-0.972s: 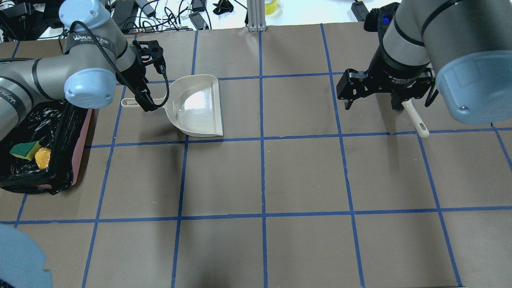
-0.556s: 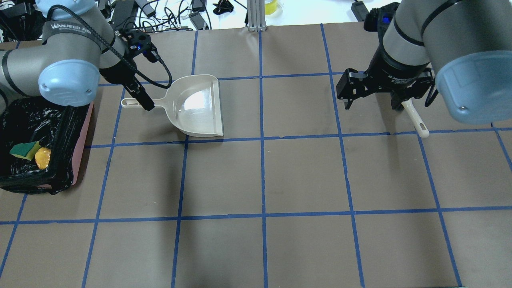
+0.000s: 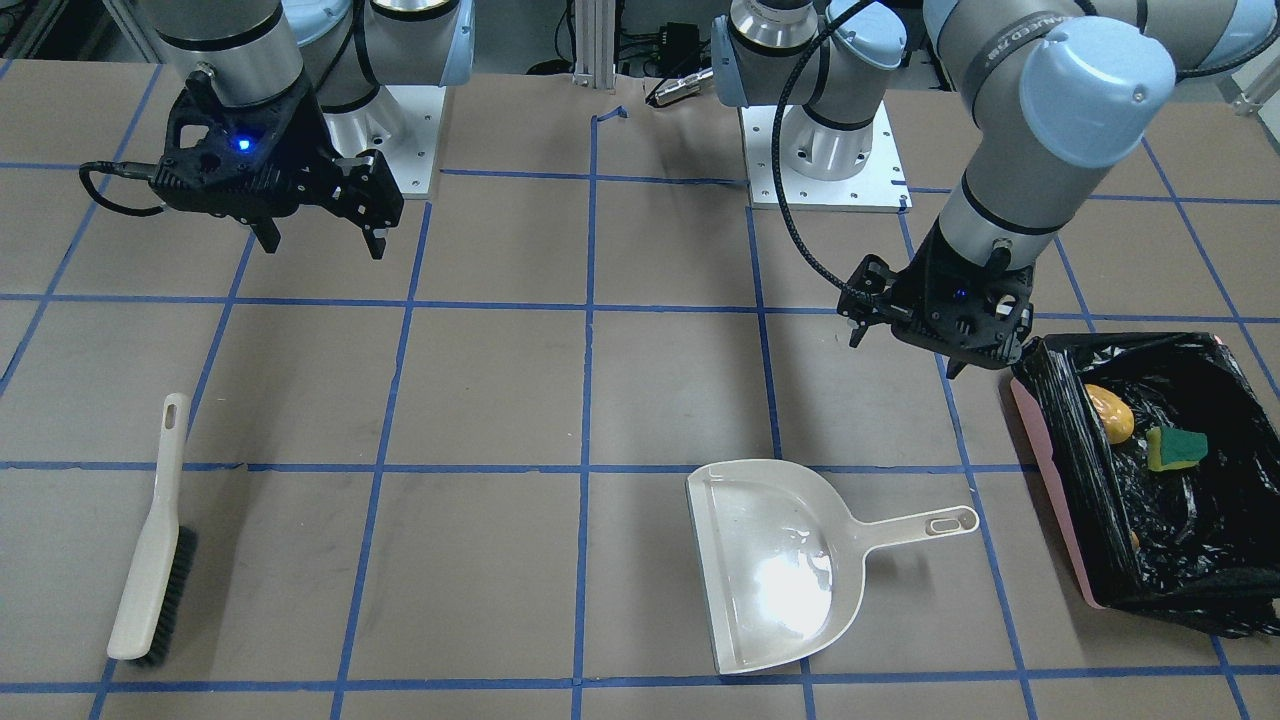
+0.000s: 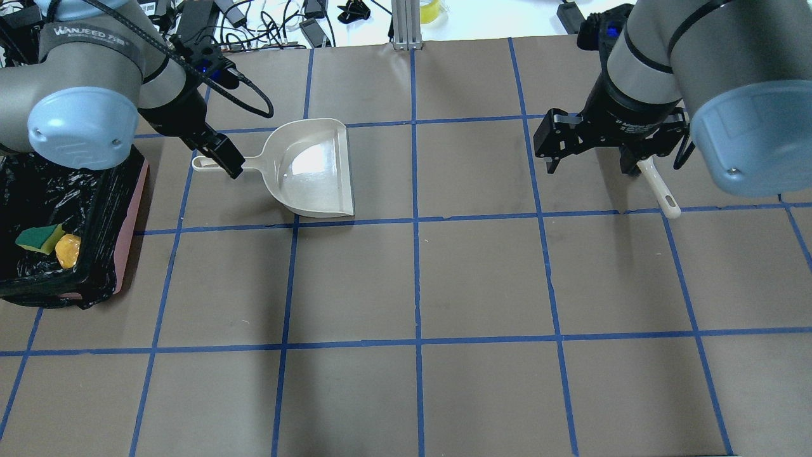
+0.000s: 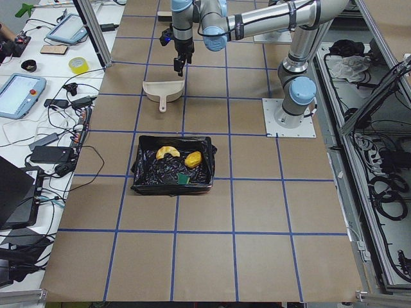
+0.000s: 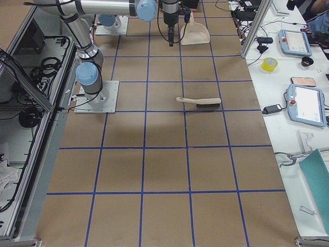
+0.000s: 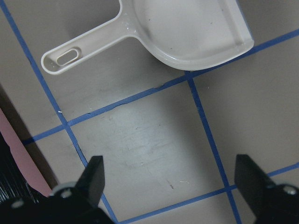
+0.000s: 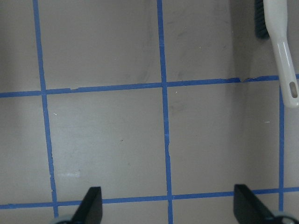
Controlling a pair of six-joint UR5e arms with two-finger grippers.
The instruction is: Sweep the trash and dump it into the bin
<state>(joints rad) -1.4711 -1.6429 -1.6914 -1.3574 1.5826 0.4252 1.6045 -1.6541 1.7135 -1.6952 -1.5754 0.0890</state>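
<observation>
The pink bin (image 3: 1050,480) with its black bag stands at the table's left end (image 4: 130,222). In it lie the yellow-brown potato piece (image 3: 1110,413), the yellow-and-green sponge (image 3: 1175,448) and, in the exterior left view, the curved tan croissant piece (image 5: 168,153). The beige dustpan (image 3: 780,570) lies empty on the table. My left gripper (image 3: 905,355) is open and empty, hovering near the dustpan's handle (image 7: 70,56), between pan and bin. My right gripper (image 3: 322,242) is open and empty above the table, near the beige brush (image 3: 150,550).
The brush lies flat on the table, its handle (image 4: 660,190) reaching out from under the right gripper. Brown table paper with a blue tape grid (image 4: 415,279). Cables and devices lie beyond the far edge (image 4: 254,19).
My left arm has swung back and away from over the bin; its gripper has stayed open by the dustpan handle. The right arm, dustpan and brush have not moved.
</observation>
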